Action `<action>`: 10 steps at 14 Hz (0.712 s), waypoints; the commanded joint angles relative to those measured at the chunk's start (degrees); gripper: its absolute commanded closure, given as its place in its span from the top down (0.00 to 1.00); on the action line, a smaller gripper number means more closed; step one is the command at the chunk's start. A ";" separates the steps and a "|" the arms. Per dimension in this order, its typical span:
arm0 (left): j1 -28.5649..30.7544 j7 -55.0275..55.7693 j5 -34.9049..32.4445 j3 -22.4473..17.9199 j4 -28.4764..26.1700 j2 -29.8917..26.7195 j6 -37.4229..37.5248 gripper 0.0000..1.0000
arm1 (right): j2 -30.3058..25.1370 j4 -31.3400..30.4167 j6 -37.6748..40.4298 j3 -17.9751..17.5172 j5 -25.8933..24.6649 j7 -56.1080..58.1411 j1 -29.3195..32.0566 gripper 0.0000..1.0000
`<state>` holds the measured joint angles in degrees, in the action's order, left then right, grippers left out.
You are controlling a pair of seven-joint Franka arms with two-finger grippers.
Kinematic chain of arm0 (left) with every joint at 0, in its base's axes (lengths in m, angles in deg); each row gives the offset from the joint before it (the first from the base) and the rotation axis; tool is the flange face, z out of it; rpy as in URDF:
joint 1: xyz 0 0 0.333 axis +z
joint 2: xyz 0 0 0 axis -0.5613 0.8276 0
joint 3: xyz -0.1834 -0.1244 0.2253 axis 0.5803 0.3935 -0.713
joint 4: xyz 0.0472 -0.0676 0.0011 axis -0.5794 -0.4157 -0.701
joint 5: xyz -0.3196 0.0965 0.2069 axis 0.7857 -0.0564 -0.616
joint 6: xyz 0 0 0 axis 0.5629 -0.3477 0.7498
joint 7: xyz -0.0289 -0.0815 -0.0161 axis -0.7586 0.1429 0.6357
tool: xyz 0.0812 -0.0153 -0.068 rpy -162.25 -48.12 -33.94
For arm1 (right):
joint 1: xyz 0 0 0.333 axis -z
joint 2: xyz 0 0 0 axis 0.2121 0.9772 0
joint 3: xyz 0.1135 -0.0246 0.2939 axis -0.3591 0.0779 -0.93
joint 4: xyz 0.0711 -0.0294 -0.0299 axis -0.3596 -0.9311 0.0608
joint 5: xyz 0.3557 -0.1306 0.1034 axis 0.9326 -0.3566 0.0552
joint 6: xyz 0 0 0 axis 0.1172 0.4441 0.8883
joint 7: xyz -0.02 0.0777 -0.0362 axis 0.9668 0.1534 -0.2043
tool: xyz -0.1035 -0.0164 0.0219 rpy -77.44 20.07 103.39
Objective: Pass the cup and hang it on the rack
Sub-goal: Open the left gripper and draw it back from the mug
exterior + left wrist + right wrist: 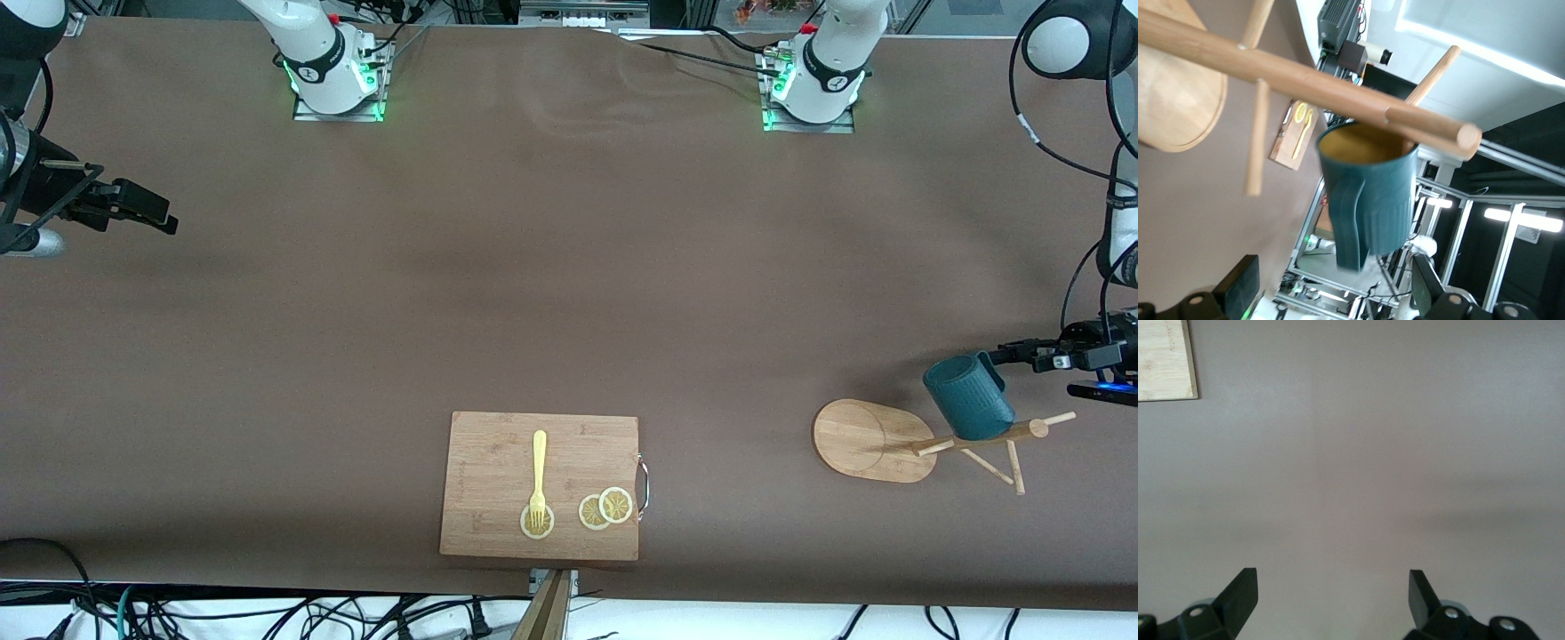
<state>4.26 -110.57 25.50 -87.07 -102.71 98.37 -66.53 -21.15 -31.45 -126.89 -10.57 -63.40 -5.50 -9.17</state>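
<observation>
Hanging on the rack [942, 442], the cup [969, 398] is a small dark teal mug with a ribbed outer wall, a yellowish-tan inside and a small side handle. In the left wrist view the cup [1368, 193] has one thin peg running into its mouth just under the central pole [1305, 77], and its handle faces the camera. The rack is light bamboo — an oval flat base [867, 440], one pole, thin angled pegs [996, 466] — and stands at the left arm's end of the tabletop [569, 293].

The left end effector [1009, 354] sits just beside the cup with its fingers spread wide; they have hold of nothing, and the dark fingers [1238, 287] stand clear on either side of the cup. The right end effector [164, 218] waits over the right arm's end of the tabletop, wide open too and empty, only bare surface between its fingers [1238, 593].

Nearer the front camera lies a cutting board [498, 444] — on it a yellow fork [539, 476] and three lemon slices [606, 508], the fork's tines resting on one slice, the other two overlapping beside it.
</observation>
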 commanded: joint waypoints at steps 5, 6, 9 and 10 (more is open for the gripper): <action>3.87 -11.86 -17.10 0.17 5.92 -1.37 6.88 1.00 | -0.41 0.05 0.50 -0.10 1.03 -0.50 0.17 1.00; 3.96 -14.68 -20.18 0.08 5.93 -3.47 7.33 1.00 | -0.41 0.05 0.50 -0.10 1.03 -0.50 0.17 1.00; 3.61 -15.76 -29.76 0.43 6.46 -11.28 8.91 1.00 | -0.41 0.05 0.50 -0.10 1.03 -0.50 0.17 1.00; 3.09 -15.76 -33.62 0.95 6.46 -15.58 8.74 1.00 | -0.41 0.05 0.50 -0.01 1.03 -0.50 0.17 1.00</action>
<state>8.32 -124.94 -1.39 -86.56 -95.01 91.27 -58.01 -21.15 -31.46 -126.88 -10.57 -63.32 -5.52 -9.17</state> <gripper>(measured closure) 0.000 0.000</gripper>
